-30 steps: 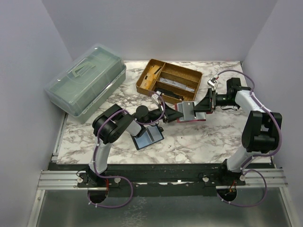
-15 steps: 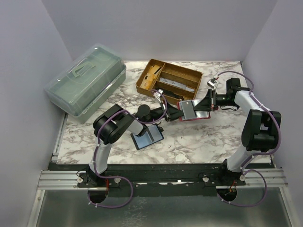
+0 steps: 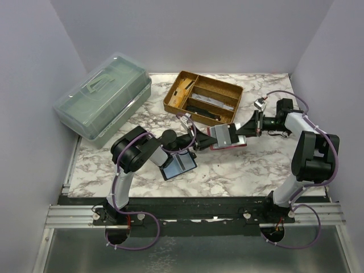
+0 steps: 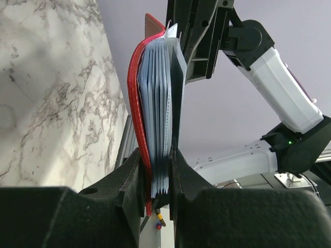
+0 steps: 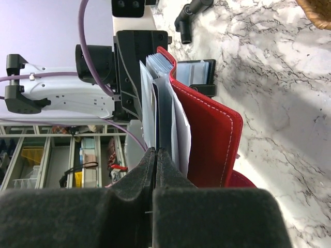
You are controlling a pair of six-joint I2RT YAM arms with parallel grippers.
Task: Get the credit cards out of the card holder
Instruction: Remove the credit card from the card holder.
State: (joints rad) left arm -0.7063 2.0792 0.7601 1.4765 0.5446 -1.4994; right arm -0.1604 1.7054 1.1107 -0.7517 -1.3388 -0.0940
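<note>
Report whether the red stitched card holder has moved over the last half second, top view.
Yes. The red stitched card holder shifted slightly leftward and toward the near edge, away from the wooden divided tray.

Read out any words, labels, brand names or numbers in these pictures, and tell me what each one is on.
No text can be read in any view.
Red card holder, clamped in the left end effector: no print visible.
Card, pinched by the right end effector: only its edge shows.
Wooden tray, green storage box, dark wallet: any markings are too small to read.
</note>
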